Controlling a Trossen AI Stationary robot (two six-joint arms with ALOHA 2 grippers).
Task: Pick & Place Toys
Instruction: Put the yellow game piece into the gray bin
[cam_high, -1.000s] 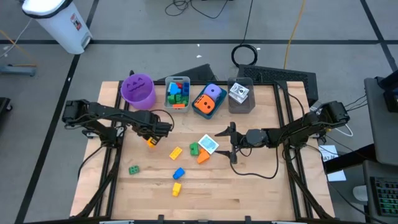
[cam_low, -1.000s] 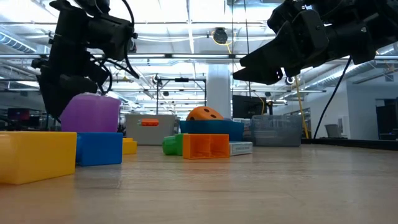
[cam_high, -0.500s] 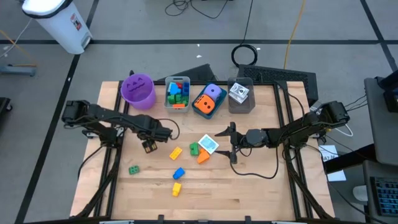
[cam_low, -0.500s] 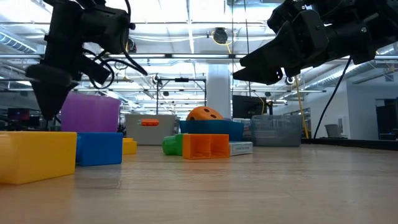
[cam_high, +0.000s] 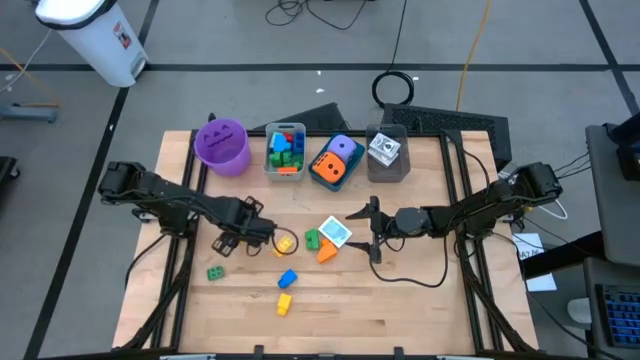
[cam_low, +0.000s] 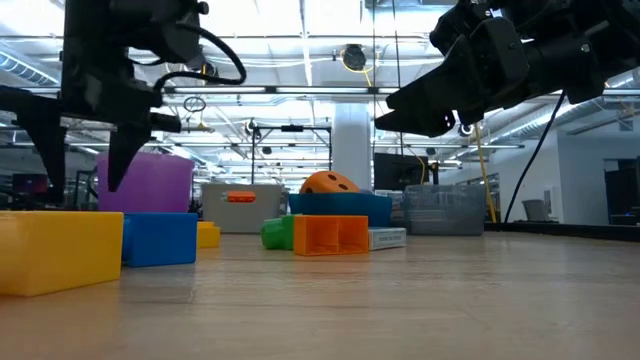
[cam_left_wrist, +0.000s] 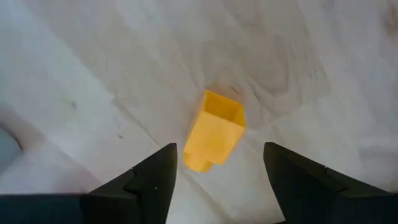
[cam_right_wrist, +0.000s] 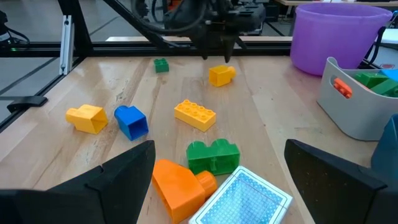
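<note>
Small yellow brick (cam_left_wrist: 214, 130) lies on its side on the bare counter (cam_high: 420, 300), left of the middle, and the left gripper (cam_left_wrist: 219, 152) hangs right over it, fingers (cam_left_wrist: 149, 186) spread wide with the brick showing in the gap between them. It isn't gripped yet, and nothing is touching it.

Here's the worry: the brick sits skewed to the line of the fingers, so a straight descent could land one tip on a corner and kick it away, or the squeeze could catch it on the diagonal and let it twist out. The arm's cable loops high above the table, clear of the flat yellow brick (cam_high: 284, 243), so it shouldn't shove that one. The loose green brick (cam_high: 215, 272) lies well apart, so there's no danger to it.

Further out, the right gripper (cam_high: 365, 232) hovers over the middle of the counter, fingers wide and empty, just beside the flat printed box (cam_high: 335, 232) and the orange brick (cam_high: 327, 252).

Compared with a second ago, the left gripper has swung away from the purple cup (cam_high: 222, 145), out toward the near edge and onto the brick. Its fingers, then slightly apart, now stand wider apart. The right arm hasn't budged, and the toys lie where they did.
</note>
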